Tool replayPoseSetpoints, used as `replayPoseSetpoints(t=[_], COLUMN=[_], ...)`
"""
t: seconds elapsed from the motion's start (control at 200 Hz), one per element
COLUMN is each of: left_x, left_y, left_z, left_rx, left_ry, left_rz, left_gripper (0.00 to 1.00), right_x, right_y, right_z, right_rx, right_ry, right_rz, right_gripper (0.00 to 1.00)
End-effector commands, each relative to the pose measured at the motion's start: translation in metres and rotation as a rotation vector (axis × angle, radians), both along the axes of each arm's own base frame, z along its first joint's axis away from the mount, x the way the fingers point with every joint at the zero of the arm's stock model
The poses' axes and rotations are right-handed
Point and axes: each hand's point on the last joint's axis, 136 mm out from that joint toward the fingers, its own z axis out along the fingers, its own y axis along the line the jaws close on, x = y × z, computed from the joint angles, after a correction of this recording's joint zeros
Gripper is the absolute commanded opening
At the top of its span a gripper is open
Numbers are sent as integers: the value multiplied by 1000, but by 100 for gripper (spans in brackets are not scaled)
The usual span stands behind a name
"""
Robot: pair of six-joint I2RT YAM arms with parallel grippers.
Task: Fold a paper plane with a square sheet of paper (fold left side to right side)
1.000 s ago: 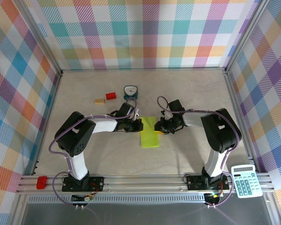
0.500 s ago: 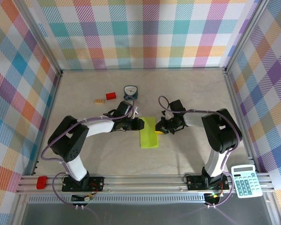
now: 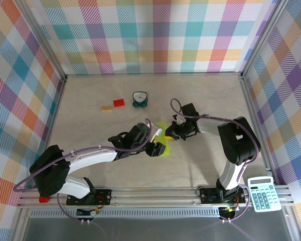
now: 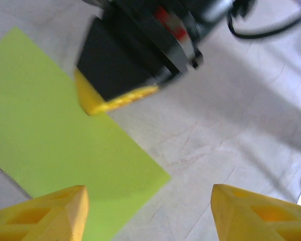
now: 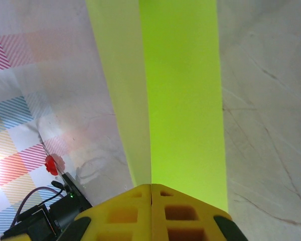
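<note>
The square sheet of paper lies mid-table as a narrow lime strip, folded over on itself. In the right wrist view the paper runs away from the jaws in two layers, a paler flap beside a brighter one. My right gripper is shut on the strip's right edge. My left gripper hovers open over the strip's near left part, one yellow fingertip above the paper and the other above bare table. It holds nothing.
A teal clock, a red block and a small wooden block sit behind the paper. A calculator rests on the front rail at the right. Plaid walls enclose three sides.
My left gripper has opened and let go of the paper, and its arm has swung towards the near side. The right gripper stays shut on the paper's right edge.
</note>
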Motion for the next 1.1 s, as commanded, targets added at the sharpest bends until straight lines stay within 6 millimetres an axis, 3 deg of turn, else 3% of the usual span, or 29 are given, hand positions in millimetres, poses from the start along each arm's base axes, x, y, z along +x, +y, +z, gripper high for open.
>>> replayPoseSetpoints(t=[0.0, 0.225, 0.53, 0.675, 0.905, 1.095], left_x=[-1, 8, 17, 16, 14, 12], left_y=[3, -11, -23, -26, -28, -30], left_z=[-14, -34, -52, -54, -51, -49], left_rx=[173, 356, 444, 453, 427, 398], left_ry=[-103, -184, -194, -190, -181, -168], left_rz=[0, 68, 99, 92, 88, 93], left_gripper=[67, 69, 68, 54, 21, 2], right_x=[1, 3, 3, 3, 7, 12], right_y=[2, 4, 5, 4, 7, 9], right_z=[4, 5, 3, 1, 4, 11], right_rx=[18, 29, 37, 32, 47, 70], right_ry=[23, 23, 29, 31, 16, -8], right_rz=[-6, -8, -10, -12, -13, -17], right_gripper=[0, 0, 0, 0, 1, 7])
